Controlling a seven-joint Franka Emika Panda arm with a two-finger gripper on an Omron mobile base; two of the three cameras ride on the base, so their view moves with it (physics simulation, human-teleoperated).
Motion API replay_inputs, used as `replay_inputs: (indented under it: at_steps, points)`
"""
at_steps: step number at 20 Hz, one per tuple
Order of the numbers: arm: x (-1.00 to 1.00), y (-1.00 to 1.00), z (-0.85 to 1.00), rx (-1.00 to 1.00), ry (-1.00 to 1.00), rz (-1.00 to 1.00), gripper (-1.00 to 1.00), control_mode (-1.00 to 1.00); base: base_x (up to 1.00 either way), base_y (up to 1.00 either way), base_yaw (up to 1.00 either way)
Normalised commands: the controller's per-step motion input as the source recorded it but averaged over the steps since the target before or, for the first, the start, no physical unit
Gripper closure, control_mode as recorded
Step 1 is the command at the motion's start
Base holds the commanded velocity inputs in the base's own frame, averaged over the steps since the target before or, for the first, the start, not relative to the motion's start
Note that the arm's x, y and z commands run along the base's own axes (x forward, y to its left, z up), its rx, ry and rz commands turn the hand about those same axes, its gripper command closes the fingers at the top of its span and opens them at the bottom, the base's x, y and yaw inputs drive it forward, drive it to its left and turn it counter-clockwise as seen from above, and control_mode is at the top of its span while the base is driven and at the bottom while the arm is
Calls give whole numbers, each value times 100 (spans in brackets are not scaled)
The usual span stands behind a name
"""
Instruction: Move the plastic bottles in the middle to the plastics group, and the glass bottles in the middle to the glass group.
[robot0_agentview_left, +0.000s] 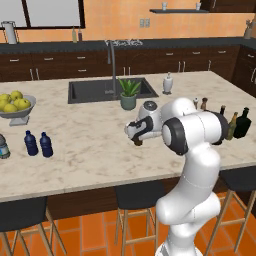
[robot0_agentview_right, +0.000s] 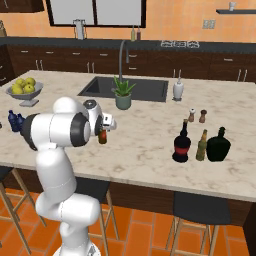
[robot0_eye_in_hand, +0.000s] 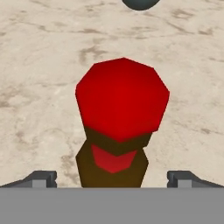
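- The slim brown bottle (robot0_eye_in_hand: 113, 151) is standing upright on the island counter (robot0_agentview_left: 95, 150), near its middle, just in front of the wrist; its faceted red cap (robot0_eye_in_hand: 122, 97) is looking smooth and matte in the hand view, above a red label patch with no readable writing.
- The gripper (robot0_eye_in_hand: 112, 178) is hovering over that bottle with its fingertips (robot0_eye_in_hand: 41, 178) spread wide on either side of the body, clear of it; nothing is being gripped.
- The round-bodied black bottle (robot0_agentview_right: 181, 142), thin-necked and red-labelled, is standing beside the slim amber bottle (robot0_agentview_right: 201, 145) and the broad dark bottle (robot0_agentview_right: 218, 145) towards the counter's right end; two small shakers (robot0_agentview_right: 197, 115) are sitting behind them.
- Two small dark blue bottles (robot0_agentview_left: 38, 143), round-shouldered, are standing near the left end, with a greyish clear bottle (robot0_agentview_left: 3, 147) just beside them.
- The counter is showing pale veined marble; a dark sink (robot0_agentview_left: 110, 89), a potted plant (robot0_agentview_left: 128, 94) and a bowl of yellow-green fruit (robot0_agentview_left: 16, 106) are resting on it; dark cabinets and orange walls are lying behind.
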Motion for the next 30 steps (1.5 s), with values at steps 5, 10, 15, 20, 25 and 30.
replay_inputs:
  at_steps: [5, 10, 15, 20, 25, 30]
  points:
    - [7, 0, -8, 0, 0, 0, -100, -100, 0, 0, 0]
    - [11, 0, -2, 0, 0, 0, -100, -100, 0, 0, 0]
    - [0, 0, 0, 0, 0, 0, 100, -100, 0, 0, 0]
    - [0, -7, 1, 0, 0, 0, 100, -100, 0, 0, 0]
    - [0, -61, 40, 1, 0, -14, 100, -100, 0, 0, 0]
    - [0, -100, 31, 3, 5, -28, 100, -100, 0, 0, 0]
